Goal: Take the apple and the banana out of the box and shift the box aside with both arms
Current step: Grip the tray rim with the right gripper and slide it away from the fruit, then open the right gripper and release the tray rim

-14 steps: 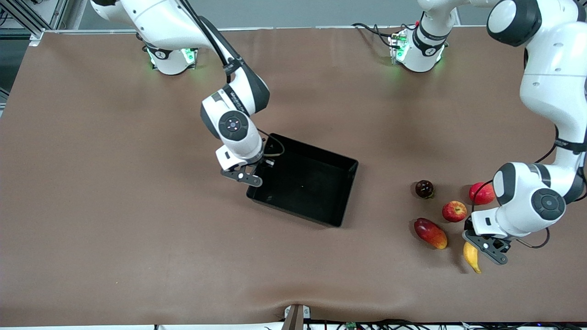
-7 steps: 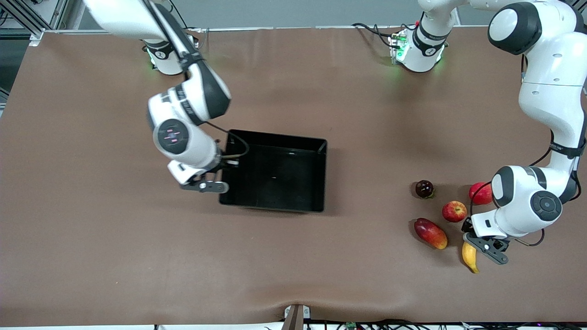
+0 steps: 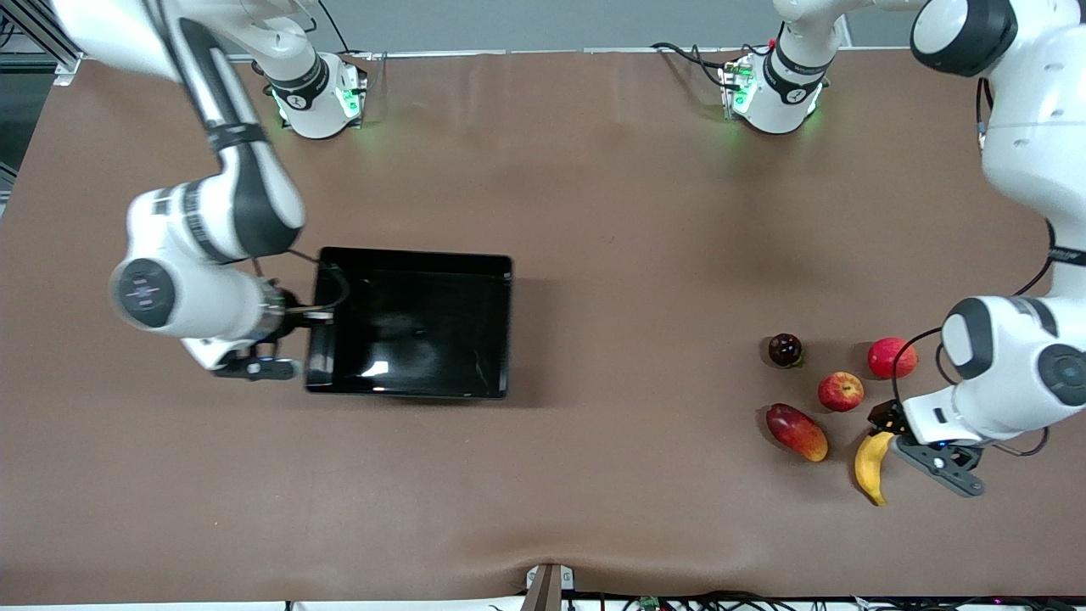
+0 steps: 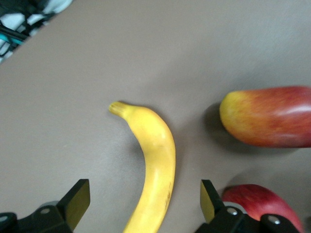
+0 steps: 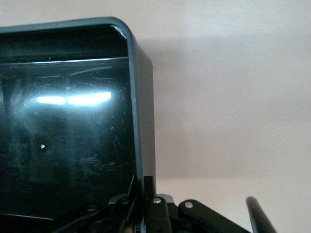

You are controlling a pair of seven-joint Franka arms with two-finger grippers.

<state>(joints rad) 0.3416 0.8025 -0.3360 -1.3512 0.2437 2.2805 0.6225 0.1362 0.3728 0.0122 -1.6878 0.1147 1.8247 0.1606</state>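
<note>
At the right arm's end of the table (image 3: 594,475): box (image 3: 411,322) pinched by its wall in the right end effector (image 3: 293,339).
Right wrist view shows fingers clamped on the wall; front view hides them under the wrist. Left end effector (image 4: 141,206) is spread wide, low over the banana (image 3: 870,467); apple (image 3: 840,391) and mango (image 3: 796,432) lie just beside.

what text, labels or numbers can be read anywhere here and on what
None can be read.
Left arm's forearm band: small print, too small to read.
Banana: faint mark on the peel, not legible.
Black tray: no label shows.
Left end effector, open over the banana: no marking.
Right end effector, shut on the tray's wall: no marking.
</note>
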